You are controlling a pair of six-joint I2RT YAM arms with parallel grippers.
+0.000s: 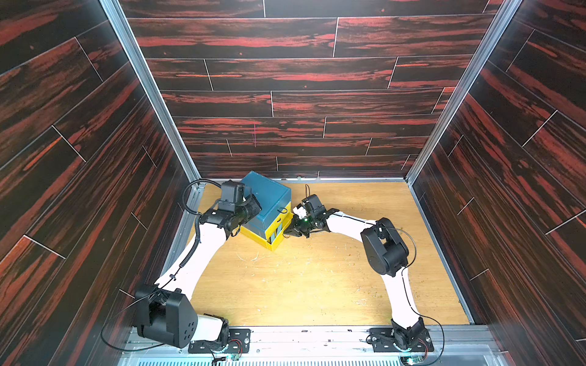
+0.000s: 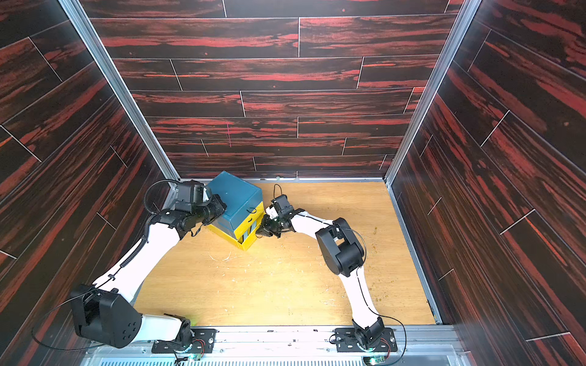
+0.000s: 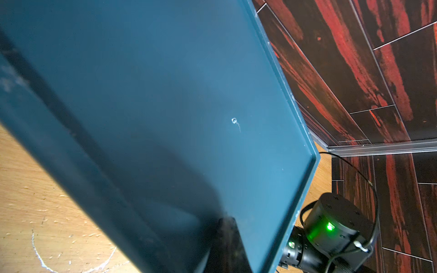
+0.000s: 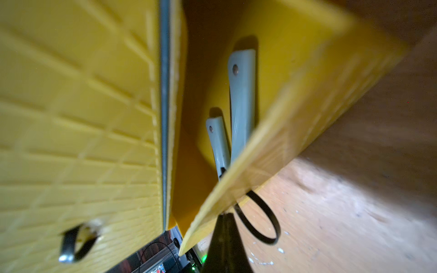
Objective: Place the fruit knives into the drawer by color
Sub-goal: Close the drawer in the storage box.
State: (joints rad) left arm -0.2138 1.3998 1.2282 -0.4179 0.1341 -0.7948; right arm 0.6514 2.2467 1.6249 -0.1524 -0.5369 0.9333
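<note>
The drawer (image 1: 269, 194) (image 2: 238, 194), a small chest with a teal top and yellow lower drawers, stands at the back left of the table. Its bottom yellow drawer (image 4: 295, 123) is pulled partly out. Two grey-green fruit knives (image 4: 242, 101) (image 4: 218, 144) lie inside it, side by side. My right gripper (image 4: 225, 218) (image 1: 287, 234) is shut, its tip against that drawer's front panel beside the black loop pull (image 4: 261, 218). My left gripper (image 3: 228, 225) (image 1: 255, 207) is shut, its tip on the chest's teal top (image 3: 165, 94). No other knives show.
The yellow drawer above (image 4: 78, 106) is closed, and its loop pull (image 4: 75, 243) hangs free. The chest sits close to the back wall and the left metal rail (image 1: 190, 202). The wooden table (image 1: 317, 279) is scratched, with small crumbs at the right (image 1: 379, 294).
</note>
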